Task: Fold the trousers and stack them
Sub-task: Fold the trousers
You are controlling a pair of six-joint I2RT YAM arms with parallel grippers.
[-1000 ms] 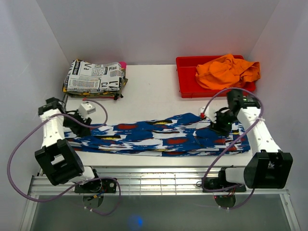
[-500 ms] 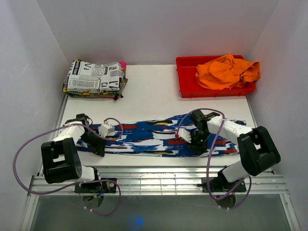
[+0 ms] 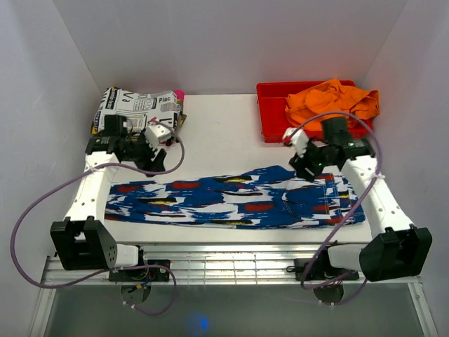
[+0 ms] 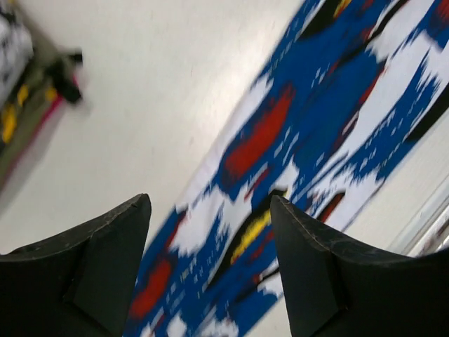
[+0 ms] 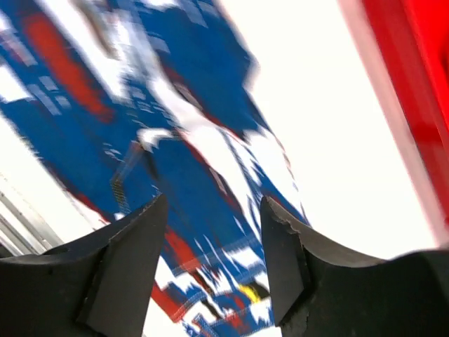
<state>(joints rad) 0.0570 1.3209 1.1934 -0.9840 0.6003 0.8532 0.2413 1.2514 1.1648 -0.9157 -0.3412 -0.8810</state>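
Both arms have just risen from above the trousers (image 3: pixel 231 200). Half a second ago the two claws were lower, over the cloth, the left at its left end and the right near the middle. Now they hang above the table's (image 3: pixel 224 133) far half, clear of the fabric.

The left claw (image 3: pixel 151 158) sits just in front of the newspaper-print stack (image 3: pixel 137 112). Its wrist view shows the fingers (image 4: pixel 105 267) spread wide with nothing between them and blue cloth blurred below. The right claw (image 3: pixel 302 165) hovers over the trousers' far right edge, near the red bin (image 3: pixel 270 112). Its fingers (image 5: pixel 126 260) are also spread and empty.

The trousers lie flat in one long strip across the near half of the table, running left to right, with what looks like a pocket at the right end. They are not touching the stack or the bin.

You can likely take this as a release after a press or smoothing pass. The strip looks ready for an end-to-end fold, and neither that fold nor the stacking is done yet.

The red bin stands at the far right and holds a crumpled orange cloth (image 3: pixel 330 105), which spills over its right rim. The newspaper-print stack rests at the far left on other folded pieces, with a pink edge showing.
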